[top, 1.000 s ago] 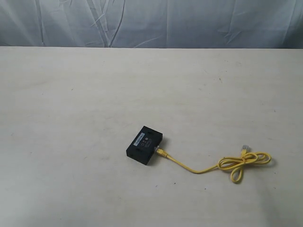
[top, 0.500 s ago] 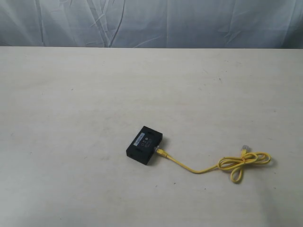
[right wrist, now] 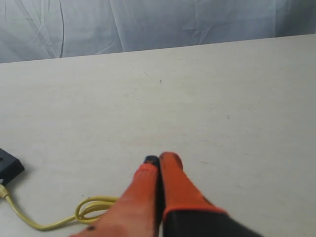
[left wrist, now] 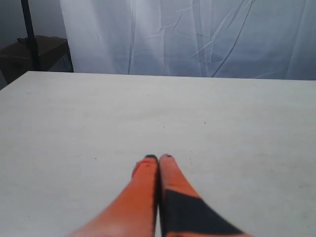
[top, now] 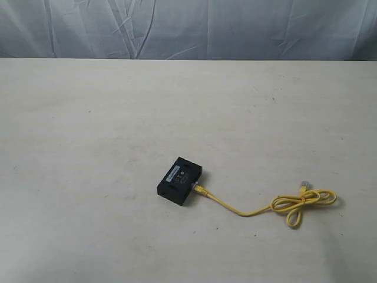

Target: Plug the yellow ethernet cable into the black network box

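Observation:
The black network box [top: 179,180] lies flat on the table with a white label on its top face. The yellow ethernet cable [top: 247,211] runs from the box's right side, where its plug [top: 200,190] meets the box, to a looped bundle [top: 303,201] with a clear free plug [top: 304,185]. The exterior view shows neither arm. My left gripper [left wrist: 158,158] is shut over bare table with nothing between its orange fingers. My right gripper [right wrist: 159,161] is shut and empty too, with the yellow ethernet cable's loops [right wrist: 94,207] and a corner of the black network box [right wrist: 9,166] beside it.
The pale table [top: 118,118] stretches wide around the box. A wrinkled grey-white curtain [top: 188,26] hangs behind its far edge. A dark stand and brown box [left wrist: 34,49] sit beyond the table's corner in the left wrist view.

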Robot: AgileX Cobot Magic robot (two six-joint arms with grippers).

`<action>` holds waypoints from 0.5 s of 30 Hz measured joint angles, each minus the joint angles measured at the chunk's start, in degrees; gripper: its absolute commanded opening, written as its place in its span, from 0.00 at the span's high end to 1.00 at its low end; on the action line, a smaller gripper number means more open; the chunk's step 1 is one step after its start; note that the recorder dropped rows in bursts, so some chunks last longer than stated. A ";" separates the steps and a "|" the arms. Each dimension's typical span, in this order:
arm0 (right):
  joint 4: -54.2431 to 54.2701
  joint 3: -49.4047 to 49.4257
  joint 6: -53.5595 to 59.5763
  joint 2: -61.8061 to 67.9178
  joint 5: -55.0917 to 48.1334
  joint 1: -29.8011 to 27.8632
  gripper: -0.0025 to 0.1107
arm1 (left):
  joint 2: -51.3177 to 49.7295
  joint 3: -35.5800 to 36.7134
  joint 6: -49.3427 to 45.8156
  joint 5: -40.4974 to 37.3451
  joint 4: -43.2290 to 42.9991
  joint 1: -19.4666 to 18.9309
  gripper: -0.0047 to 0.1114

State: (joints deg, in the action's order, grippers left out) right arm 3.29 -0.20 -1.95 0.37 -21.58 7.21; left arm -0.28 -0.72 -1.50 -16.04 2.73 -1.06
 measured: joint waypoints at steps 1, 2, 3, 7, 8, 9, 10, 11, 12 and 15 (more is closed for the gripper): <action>0.00 0.00 0.00 0.00 0.00 0.00 0.98 | 0.00 0.28 0.00 0.14 0.00 0.00 0.96; 0.00 0.00 0.00 0.00 0.00 0.00 0.98 | 0.00 0.43 0.00 0.49 0.00 0.00 0.96; 0.00 0.00 0.00 0.00 0.00 0.00 0.98 | 0.00 0.43 0.00 0.84 0.00 0.00 0.96; 0.00 0.00 0.00 0.00 0.00 0.00 0.98 | 0.00 0.43 0.00 1.49 0.00 0.00 0.96; 0.00 0.00 0.00 0.00 0.00 0.00 0.98 | 0.00 0.43 0.00 1.49 0.00 0.00 0.96; 0.00 0.00 0.00 0.00 0.00 0.00 0.98 | 0.00 0.43 0.00 1.49 0.00 0.00 0.96; 0.00 0.00 0.00 0.00 0.00 0.00 0.98 | 0.00 0.43 0.00 1.49 0.00 0.00 0.96; 0.00 0.00 0.00 0.00 0.00 0.00 0.98 | 0.00 0.43 0.00 1.49 0.00 0.00 0.96; 0.00 0.00 0.00 0.00 0.00 0.00 0.98 | 0.00 0.43 0.00 1.49 0.00 0.00 0.96; 0.00 0.00 0.00 0.00 0.00 0.00 0.98 | 0.00 0.43 0.00 1.59 0.00 0.00 0.96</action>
State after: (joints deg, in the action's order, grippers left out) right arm 3.29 -0.20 -1.95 0.37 -21.58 7.21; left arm -0.28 -0.29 -1.50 -14.45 2.73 -1.06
